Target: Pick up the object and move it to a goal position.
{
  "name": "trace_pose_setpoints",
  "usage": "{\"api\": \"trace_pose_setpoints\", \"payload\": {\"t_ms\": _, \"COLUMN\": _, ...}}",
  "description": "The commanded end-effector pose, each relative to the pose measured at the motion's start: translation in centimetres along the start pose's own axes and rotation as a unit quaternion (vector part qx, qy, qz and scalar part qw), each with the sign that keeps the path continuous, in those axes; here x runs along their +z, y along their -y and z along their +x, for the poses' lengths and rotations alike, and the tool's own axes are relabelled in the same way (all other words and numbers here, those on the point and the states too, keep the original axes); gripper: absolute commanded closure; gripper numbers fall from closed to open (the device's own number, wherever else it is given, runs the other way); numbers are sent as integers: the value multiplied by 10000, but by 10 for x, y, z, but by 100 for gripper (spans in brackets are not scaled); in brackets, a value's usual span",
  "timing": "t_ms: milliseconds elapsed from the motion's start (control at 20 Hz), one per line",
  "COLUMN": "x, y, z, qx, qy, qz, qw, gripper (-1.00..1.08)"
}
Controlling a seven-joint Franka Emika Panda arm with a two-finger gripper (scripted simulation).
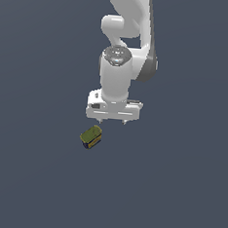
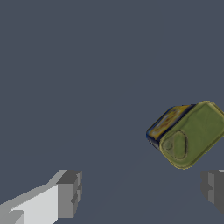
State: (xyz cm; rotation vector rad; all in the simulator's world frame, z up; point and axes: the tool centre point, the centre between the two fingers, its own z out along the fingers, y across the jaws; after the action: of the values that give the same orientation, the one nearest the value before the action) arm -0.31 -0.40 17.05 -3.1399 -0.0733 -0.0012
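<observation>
Pincer spread wide above the flat grey floor, holding nothing.
The olive-topped, navy-sided block lies askew on the floor, near the fingertips, toward the exterior view's left, not between them.

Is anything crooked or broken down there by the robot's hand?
Nothing looks broken or spilled. The little block lies on the floor turned at an angle, not lined up with the open gripper. It also sits off to one side of the fingers, not between them.
</observation>
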Motion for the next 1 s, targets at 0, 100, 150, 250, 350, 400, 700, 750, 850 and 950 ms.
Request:
{"api": "trace_pose_setpoints", "payload": {"t_ms": 0, "x": 0, "y": 0, "z": 0, "qx": 0, "qy": 0, "qz": 0, "qw": 10000, "gripper": -92}}
{"api": "trace_pose_setpoints", "payload": {"t_ms": 100, "x": -1, "y": 0, "z": 0, "qx": 10, "qy": 1, "qz": -7, "qw": 10000, "gripper": -92}}
{"api": "trace_pose_setpoints", "payload": {"t_ms": 150, "x": -2, "y": -1, "z": 0, "qx": 21, "qy": 3, "qz": -15, "qw": 10000, "gripper": -92}}
{"api": "trace_pose_setpoints", "payload": {"t_ms": 250, "x": -6, "y": -2, "z": -1, "qx": 53, "qy": 9, "qz": -43, "qw": 10000, "gripper": -92}}
{"api": "trace_pose_setpoints", "payload": {"t_ms": 350, "x": -10, "y": -3, "z": -1, "qx": 70, "qy": 14, "qz": -71, "qw": 9999, "gripper": -92}}
{"api": "trace_pose_setpoints", "payload": {"t_ms": 400, "x": -11, "y": -4, "z": -2, "qx": 69, "qy": 16, "qz": -83, "qw": 9999, "gripper": -92}}
{"api": "trace_pose_setpoints", "payload": {"t_ms": 700, "x": -13, "y": -4, "z": -2, "qx": 65, "qy": 17, "qz": -92, "qw": 9999, "gripper": -92}}
{"api": "trace_pose_setpoints", "payload": {"t_ms": 750, "x": -12, "y": -4, "z": -2, "qx": 91, "qy": 17, "qz": -89, "qw": 9999, "gripper": -92}}
{"api": "trace_pose_setpoints", "payload": {"t_ms": 850, "x": -11, "y": -6, "z": -1, "qx": 170, "qy": 17, "qz": -84, "qw": 9998, "gripper": -92}}
{"api": "trace_pose_setpoints", "payload": {"t_ms": 950, "x": -9, "y": -8, "z": 0, "qx": 285, "qy": 18, "qz": -77, "qw": 9996, "gripper": -92}}
